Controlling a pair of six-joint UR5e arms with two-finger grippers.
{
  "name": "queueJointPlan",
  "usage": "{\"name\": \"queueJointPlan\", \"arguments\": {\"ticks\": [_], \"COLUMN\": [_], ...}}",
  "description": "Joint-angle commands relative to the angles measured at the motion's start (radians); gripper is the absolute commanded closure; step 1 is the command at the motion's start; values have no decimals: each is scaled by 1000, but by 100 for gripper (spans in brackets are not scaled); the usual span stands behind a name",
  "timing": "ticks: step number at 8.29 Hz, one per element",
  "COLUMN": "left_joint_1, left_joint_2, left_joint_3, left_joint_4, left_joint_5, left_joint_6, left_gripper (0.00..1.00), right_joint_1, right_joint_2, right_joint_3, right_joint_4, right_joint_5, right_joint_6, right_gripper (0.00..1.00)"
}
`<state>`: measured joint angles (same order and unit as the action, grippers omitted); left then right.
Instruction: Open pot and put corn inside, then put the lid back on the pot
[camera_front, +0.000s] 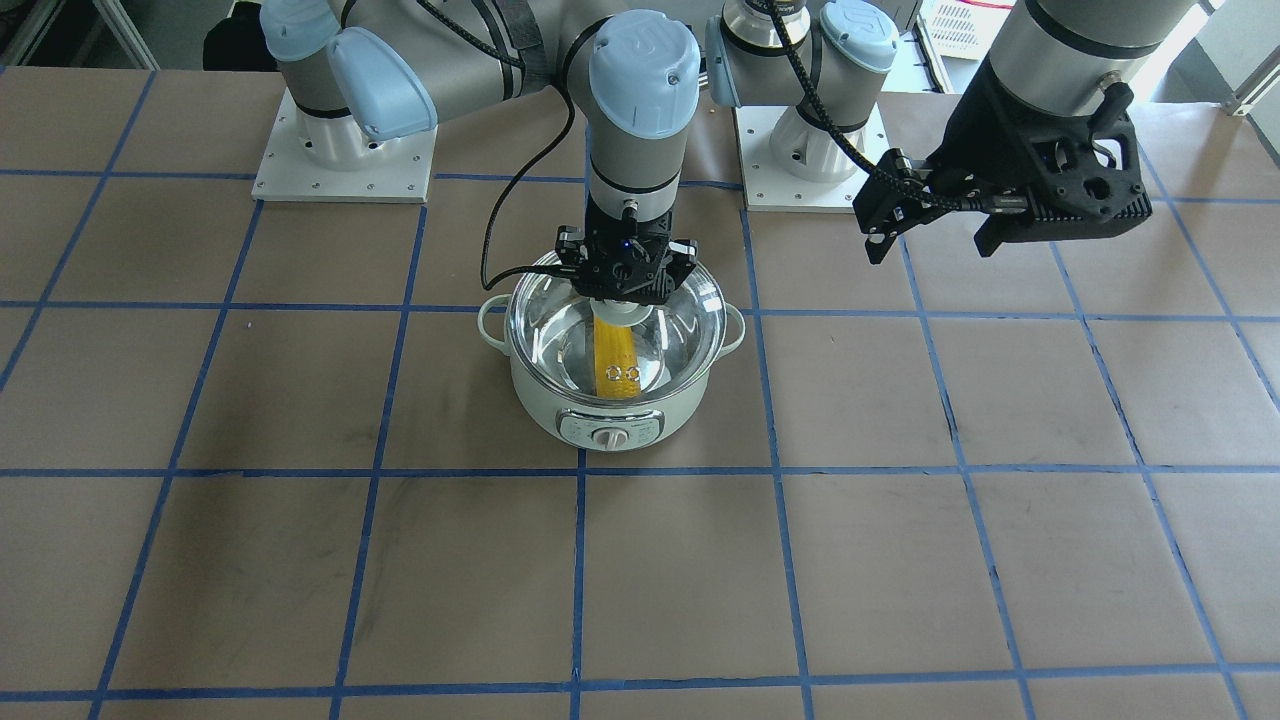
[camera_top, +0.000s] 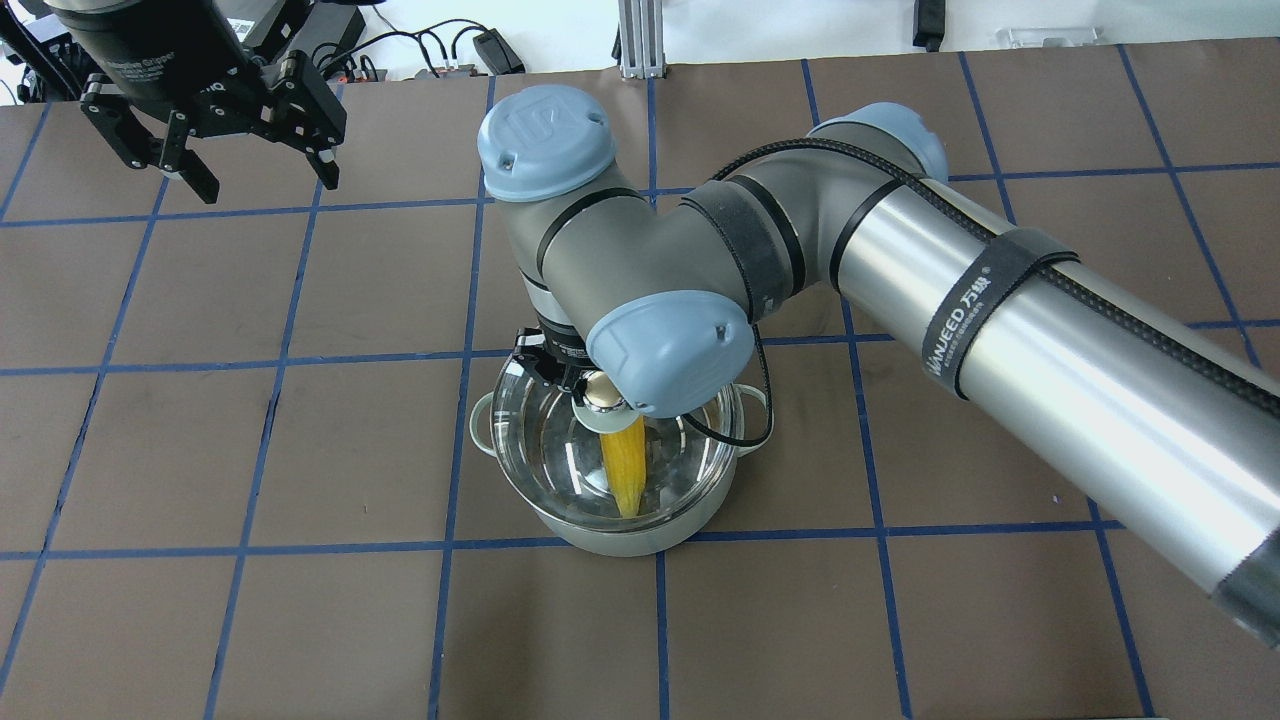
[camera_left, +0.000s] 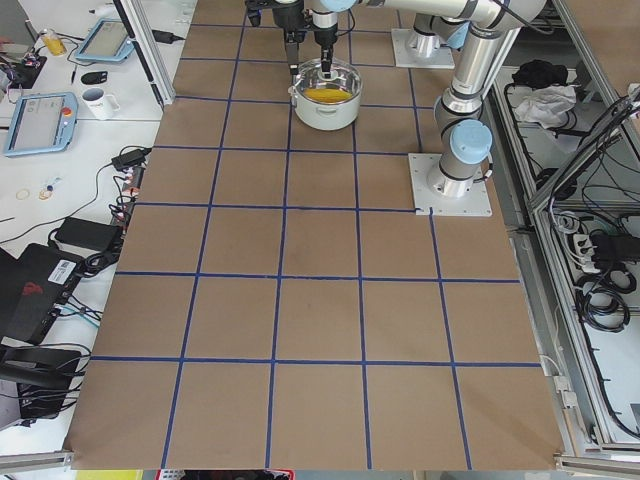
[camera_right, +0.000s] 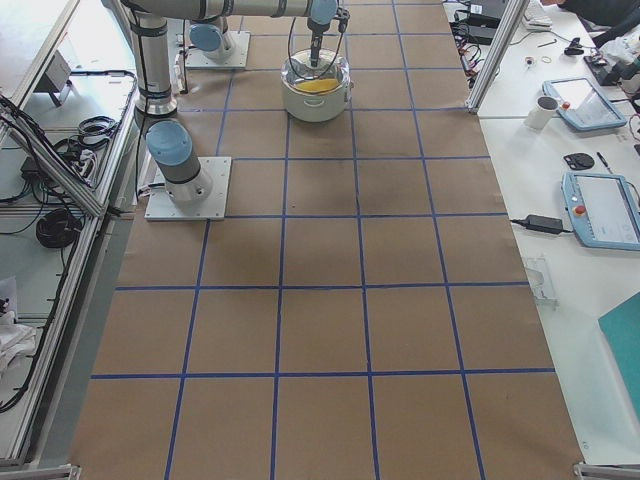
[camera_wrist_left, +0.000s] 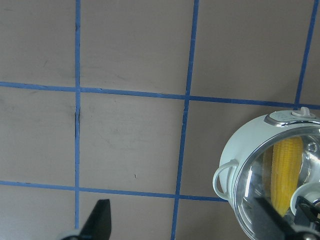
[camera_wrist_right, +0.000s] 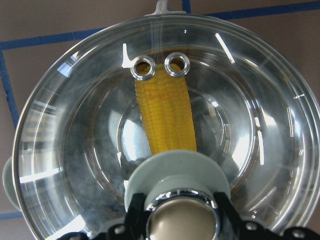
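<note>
The mint-green pot (camera_front: 560, 405) stands on the table at the middle. The yellow corn (camera_front: 615, 355) lies inside it, seen through the glass. The clear glass lid (camera_front: 685, 320) sits over the pot's rim. My right gripper (camera_front: 625, 305) comes straight down and is shut on the lid's knob (camera_wrist_right: 182, 222), with a finger (camera_wrist_right: 135, 210) on each side. In the right wrist view the corn (camera_wrist_right: 165, 115) shows under the lid (camera_wrist_right: 250, 125) below the two vent holes. My left gripper (camera_top: 265, 185) hangs open and empty, high and well off to the pot's side.
The table is brown paper with a blue tape grid (camera_front: 580, 560). Both arm bases (camera_front: 345, 160) stand at the robot's edge. The left wrist view shows the pot (camera_wrist_left: 240, 150) at its lower right. Side benches hold tablets and a mug (camera_left: 100, 100).
</note>
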<state>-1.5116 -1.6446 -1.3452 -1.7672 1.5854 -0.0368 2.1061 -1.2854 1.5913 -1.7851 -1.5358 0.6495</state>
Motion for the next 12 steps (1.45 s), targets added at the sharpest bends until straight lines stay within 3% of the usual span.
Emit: {"name": "queueJointPlan", "arguments": {"ticks": [1, 6, 7, 8, 9, 10, 12], "left_joint_1": [-1, -1, -1, -1, -1, -1, -1], "left_joint_2": [2, 2, -1, -1, 2, -1, -1], "left_joint_3": [0, -2, -3, -6, -6, -6, -6], "left_joint_4": [0, 0, 0, 0, 2, 2, 2], "left_joint_5": [-1, 1, 1, 1, 1, 2, 1], "left_joint_6": [0, -5, -5, -5, -3, -5, -5], "left_gripper": [0, 0, 0, 0, 0, 0, 0], "right_joint_1": [0, 0, 0, 0, 0, 0, -3], "right_joint_2": [4, 8, 8, 6, 6, 5, -6], "right_joint_3": [-1, -1, -1, -1, -1, -1, -4], "right_joint_4": [12, 18, 16, 15, 16, 15, 9], "right_joint_5": [-1, -18, -18, -18, -20, -18, -18], "right_joint_6": [-8, -8, -7, -8, -8, -7, -13], "right_gripper": [100, 98, 89, 70, 30, 0, 0]}}
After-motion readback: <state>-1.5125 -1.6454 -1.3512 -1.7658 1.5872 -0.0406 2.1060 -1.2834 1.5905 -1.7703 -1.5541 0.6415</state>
